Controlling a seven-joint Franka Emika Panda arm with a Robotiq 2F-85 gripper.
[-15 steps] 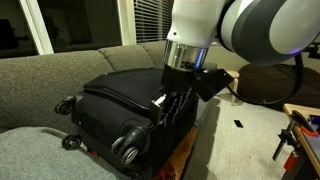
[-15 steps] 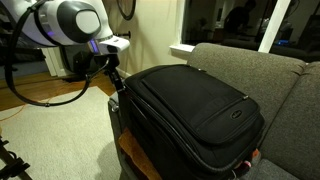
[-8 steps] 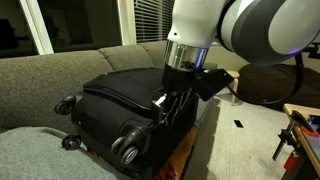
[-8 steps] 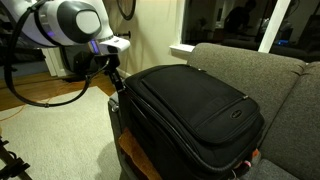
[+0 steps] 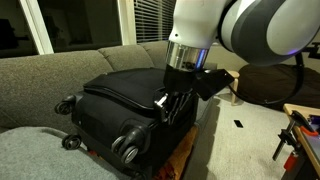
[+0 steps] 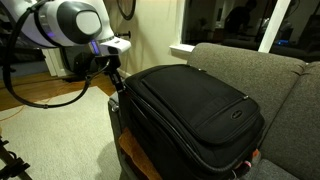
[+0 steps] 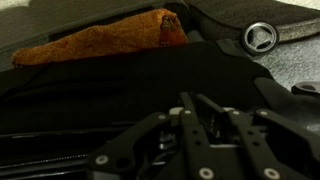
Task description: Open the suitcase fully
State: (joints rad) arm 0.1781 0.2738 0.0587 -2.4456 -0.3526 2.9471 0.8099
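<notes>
The black soft-sided suitcase (image 5: 115, 95) lies flat on the grey sofa (image 5: 45, 70), lid panel up and closed, spinner wheels (image 5: 128, 148) toward the camera. It also shows in an exterior view (image 6: 195, 100) and fills the wrist view (image 7: 110, 95), with one wheel (image 7: 260, 38) at the top right. My gripper (image 5: 168, 103) points down at the suitcase's front edge, at its corner in an exterior view (image 6: 118, 85). In the wrist view its fingers (image 7: 197, 100) stand close together on the lid's edge; the grasped spot is dark and hard to make out.
A dark brown beanbag (image 5: 270, 85) sits on the floor behind the arm. A wooden table with black and orange-red clamps is at the right edge. An orange-brown surface (image 6: 135, 160) shows under the suitcase's front. Windows are behind the sofa (image 6: 250, 60).
</notes>
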